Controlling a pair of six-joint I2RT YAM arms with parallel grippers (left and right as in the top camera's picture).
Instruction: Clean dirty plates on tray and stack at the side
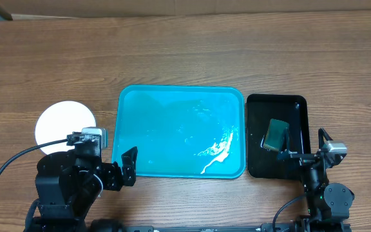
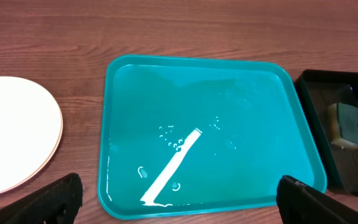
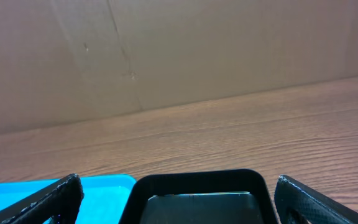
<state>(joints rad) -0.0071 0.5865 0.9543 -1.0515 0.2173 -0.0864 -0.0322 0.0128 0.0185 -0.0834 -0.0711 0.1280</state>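
A single white plate lies on the bare wood left of the tray; in the left wrist view the plate shows a single rim. The turquoise tray [image 1: 172, 103] holds no plate, only a wet sheen and a white smear [image 1: 216, 156]. My left gripper [image 1: 111, 166] hovers at the tray's near left corner, open and empty; in its own view the left gripper [image 2: 179, 208] spans the tray [image 2: 266, 93] front rim. My right gripper [image 1: 304, 148] is open and empty over the near end of the black tray, as the right gripper [image 3: 182, 208] view confirms.
A narrow black tray [image 1: 298, 106] sits right of the turquoise one and holds a green-and-yellow sponge [image 1: 276, 134], also visible as the sponge [image 2: 347, 124] in the left wrist view. A cardboard wall [image 3: 179, 56] stands behind the table.
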